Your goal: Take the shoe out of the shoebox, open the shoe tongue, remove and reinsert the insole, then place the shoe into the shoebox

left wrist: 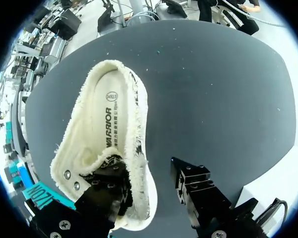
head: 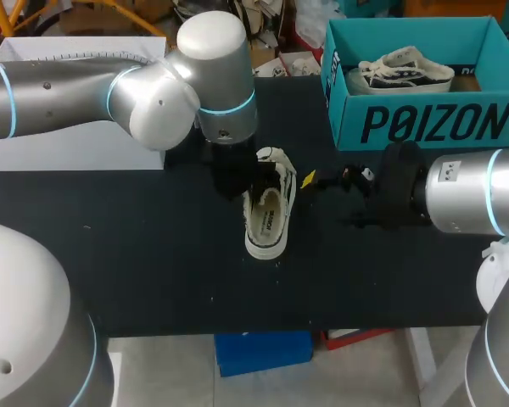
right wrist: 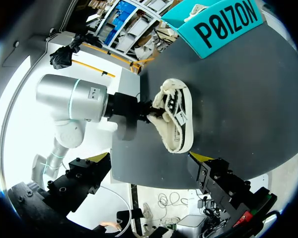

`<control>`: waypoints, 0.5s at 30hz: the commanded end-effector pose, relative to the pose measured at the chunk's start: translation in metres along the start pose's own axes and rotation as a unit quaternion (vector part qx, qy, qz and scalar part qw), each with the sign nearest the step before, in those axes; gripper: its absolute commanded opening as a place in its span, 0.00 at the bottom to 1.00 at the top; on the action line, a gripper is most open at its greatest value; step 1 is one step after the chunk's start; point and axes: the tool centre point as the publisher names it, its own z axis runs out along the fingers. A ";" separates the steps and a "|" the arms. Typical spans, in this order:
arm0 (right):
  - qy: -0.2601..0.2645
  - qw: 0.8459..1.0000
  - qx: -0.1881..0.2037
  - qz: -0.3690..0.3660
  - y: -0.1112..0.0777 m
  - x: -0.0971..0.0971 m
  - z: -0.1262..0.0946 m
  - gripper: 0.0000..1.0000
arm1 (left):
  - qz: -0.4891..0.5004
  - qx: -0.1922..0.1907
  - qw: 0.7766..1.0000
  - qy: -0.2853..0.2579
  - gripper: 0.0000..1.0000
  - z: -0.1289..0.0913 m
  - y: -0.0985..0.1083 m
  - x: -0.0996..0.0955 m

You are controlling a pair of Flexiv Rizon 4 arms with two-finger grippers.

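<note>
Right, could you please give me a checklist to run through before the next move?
1. Shoe out of the shoebox, upright on the table: ok.
2. Left jaws shut on the shoe: not ok; one finger is inside it by the eyelets, the other stands outside, apart from it.
3. Right jaws open, clear of the shoe: ok.
4. Insole lying in the shoe: ok.
5. Room left in the shoebox beside the second shoe: cannot tell.

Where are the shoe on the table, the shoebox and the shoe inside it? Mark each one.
Shoe on the table point(head: 267, 222), head view, on its insole.
Shoebox point(head: 424, 123), head view, on its front wall.
Shoe in the shoebox point(head: 400, 73), head view, on its side.
</note>
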 end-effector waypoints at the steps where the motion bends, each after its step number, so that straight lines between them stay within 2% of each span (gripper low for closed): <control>1: 0.003 1.000 0.004 -0.001 0.001 -0.002 -0.004 1.00 | -0.004 0.001 1.000 0.002 0.42 0.007 0.004 -0.002; 10: 0.003 1.000 0.004 -0.001 0.001 -0.002 -0.004 1.00 | -0.018 -0.001 1.000 0.001 0.35 0.015 0.008 -0.001; 12: 0.003 1.000 0.004 -0.001 0.001 -0.002 -0.004 1.00 | -0.020 -0.004 1.000 0.001 0.27 0.016 0.009 -0.001; 15: 0.003 1.000 0.004 -0.001 0.001 -0.002 -0.004 1.00 | -0.019 -0.027 0.999 0.004 0.00 0.018 0.012 -0.002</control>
